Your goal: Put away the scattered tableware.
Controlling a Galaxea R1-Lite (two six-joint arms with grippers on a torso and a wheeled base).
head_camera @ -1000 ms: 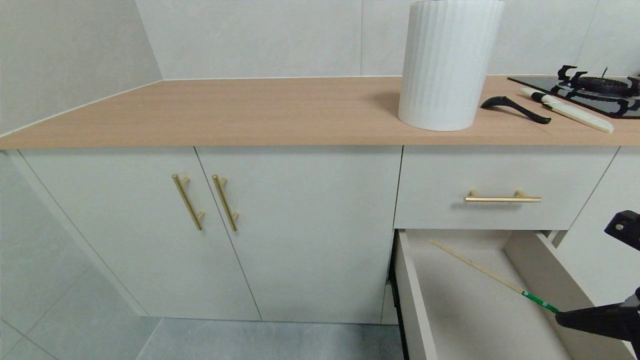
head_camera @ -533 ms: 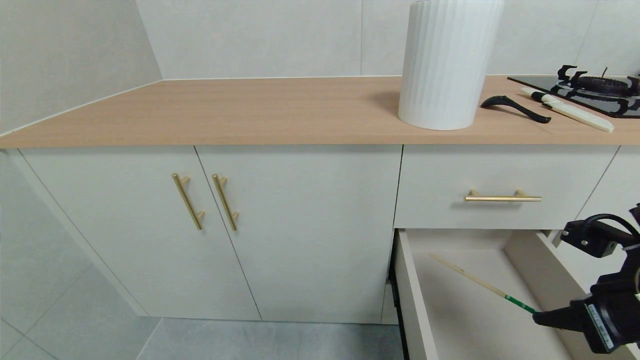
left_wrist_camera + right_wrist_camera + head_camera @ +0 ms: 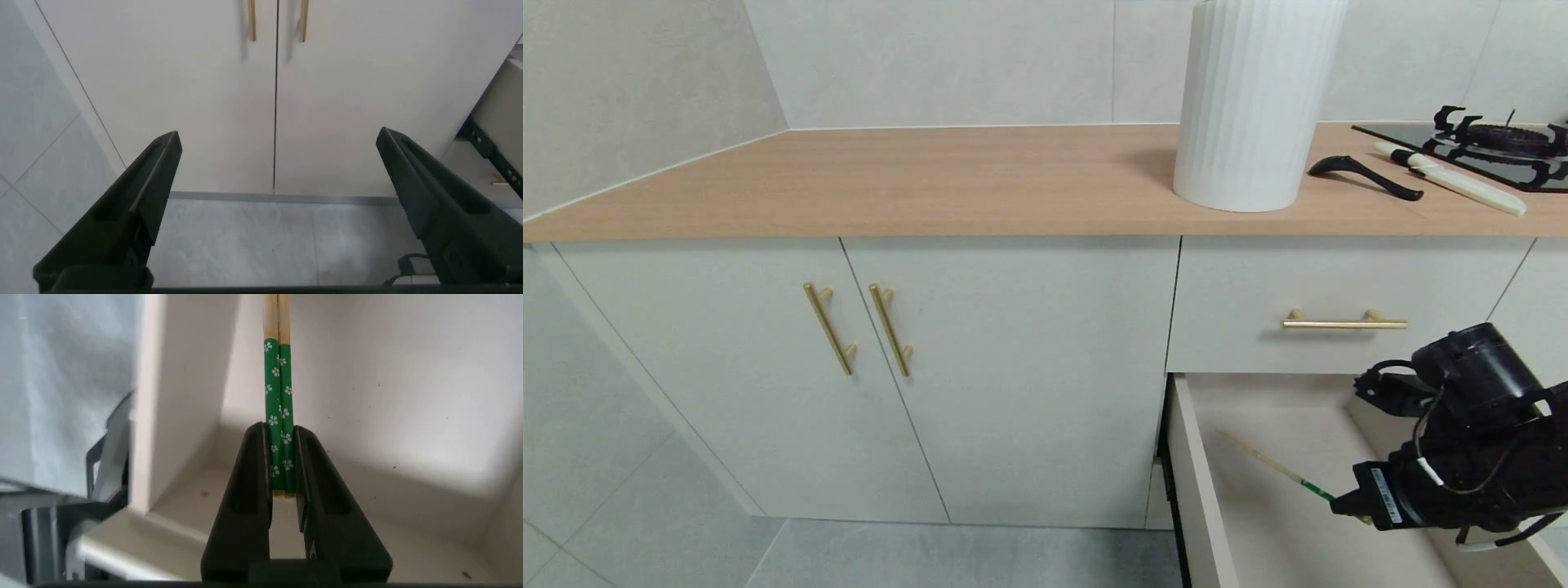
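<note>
A pair of bamboo chopsticks with green flowered ends is clamped in my right gripper, which is shut on them inside the open lower drawer. The sticks slant down toward the drawer's back left, tips near its floor. In the right wrist view the black fingers pinch the green ends from both sides. My left gripper is open, hanging low in front of the white cabinet doors above the grey floor. On the counter lie a black-handled utensil and a white knife.
A tall white ribbed container stands on the wooden counter. A black gas hob is at the far right. The upper drawer with its gold handle is closed above the open one. Two gold handles mark the cabinet doors.
My right gripper has moved left and deeper into the open drawer, carrying the chopsticks; more of the arm now shows and the sticks' tips sit lower in the drawer.
</note>
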